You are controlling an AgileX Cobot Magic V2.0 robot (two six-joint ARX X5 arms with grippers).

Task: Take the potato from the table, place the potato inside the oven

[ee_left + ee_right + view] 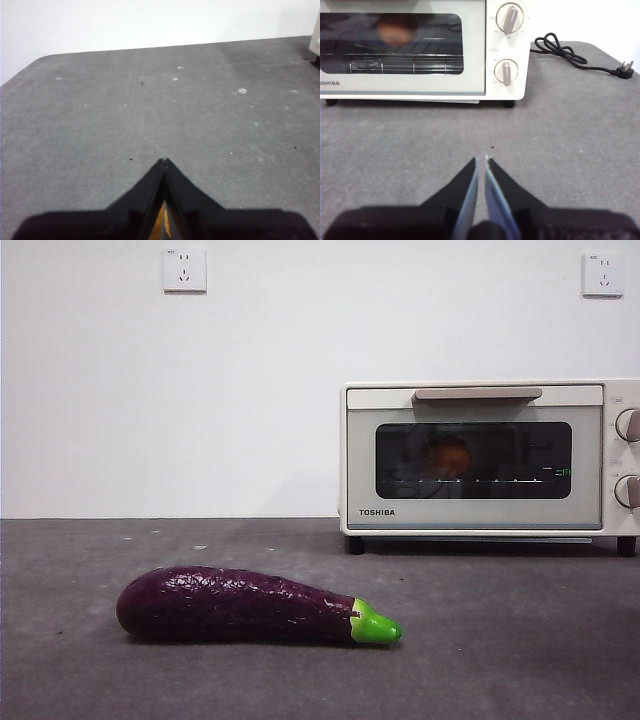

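With the potato [449,457] being seen inside the shut oven [480,462], and both the left pincer [164,162] and the right pincer [481,161] being held pressed together and empty before it, the eggplant [250,606] lying in front of the oven is at risk of being mistaken for the target.

A: Where does the oven [490,462] stand?
B: On the table [500,640], against its rear edge; the potato [447,457] sits inside it, on the wire rack [400,64], behind the shut door.
A: And the eggplant [255,606]?
B: On the table, before the oven and to its left, well apart; the power cord [570,54] lies right of the oven.
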